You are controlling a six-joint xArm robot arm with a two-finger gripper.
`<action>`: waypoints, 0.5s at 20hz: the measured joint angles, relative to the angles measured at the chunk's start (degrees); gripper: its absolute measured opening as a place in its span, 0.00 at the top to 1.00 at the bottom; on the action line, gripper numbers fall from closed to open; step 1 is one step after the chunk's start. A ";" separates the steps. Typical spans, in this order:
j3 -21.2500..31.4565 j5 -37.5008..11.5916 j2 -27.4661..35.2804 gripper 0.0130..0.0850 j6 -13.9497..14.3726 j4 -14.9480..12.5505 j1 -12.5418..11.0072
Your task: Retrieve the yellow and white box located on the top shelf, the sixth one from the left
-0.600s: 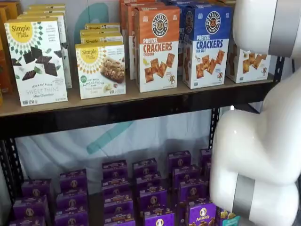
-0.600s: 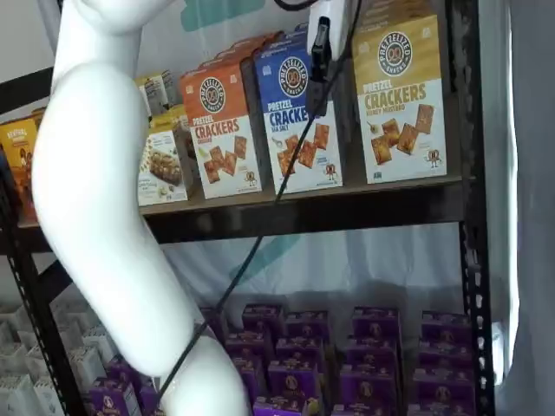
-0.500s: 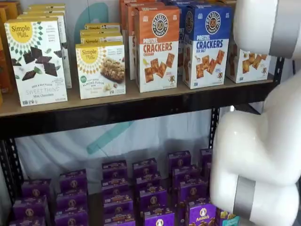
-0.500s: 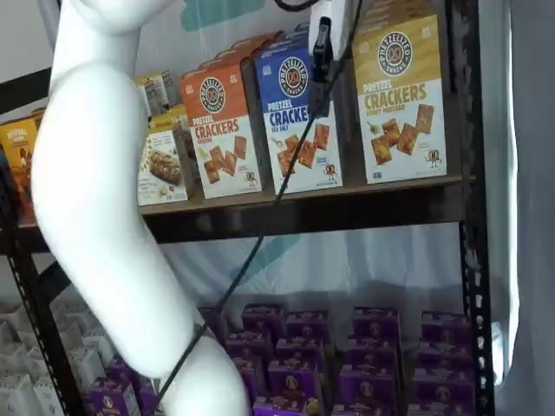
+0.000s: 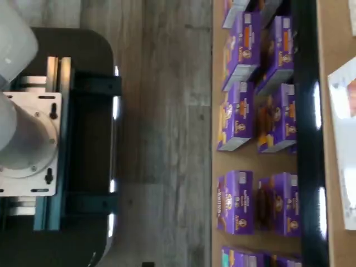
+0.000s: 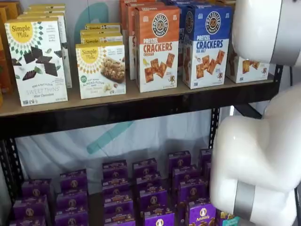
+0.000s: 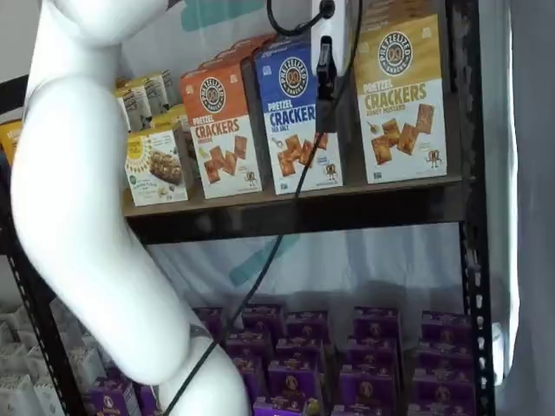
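The yellow and white box [image 7: 401, 100] stands upright at the right end of the top shelf [image 7: 303, 201], next to a blue Pretzel Crackers box [image 7: 299, 113]. In a shelf view only its lower white part [image 6: 248, 67] shows behind the white arm. My gripper [image 7: 324, 95] hangs from the view's top edge, in front of the gap between the blue box and the yellow and white box. Its black fingers show side-on with a cable beside them, and no gap can be judged. It holds nothing that I can see.
An orange Pretzel Crackers box [image 6: 157, 47] and Simple Mills boxes [image 6: 36, 59] stand further left on the shelf [image 6: 117, 101]. Purple boxes [image 6: 150, 193] fill the lower shelf and also show in the wrist view [image 5: 245, 111]. The white arm [image 6: 263, 155] blocks the right side of one shelf view and the left side of the other.
The gripper has come down a little in front of the blue box. The big white arm link has shifted to the left, and more of the Simple Mills boxes show.
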 joint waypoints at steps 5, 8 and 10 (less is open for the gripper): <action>-2.64 1.52 1.56 0.00 -0.33 5.53 -3.08; -5.00 2.71 2.91 0.00 -0.25 9.04 -5.05; -6.04 2.99 3.44 0.00 -0.17 11.35 -6.37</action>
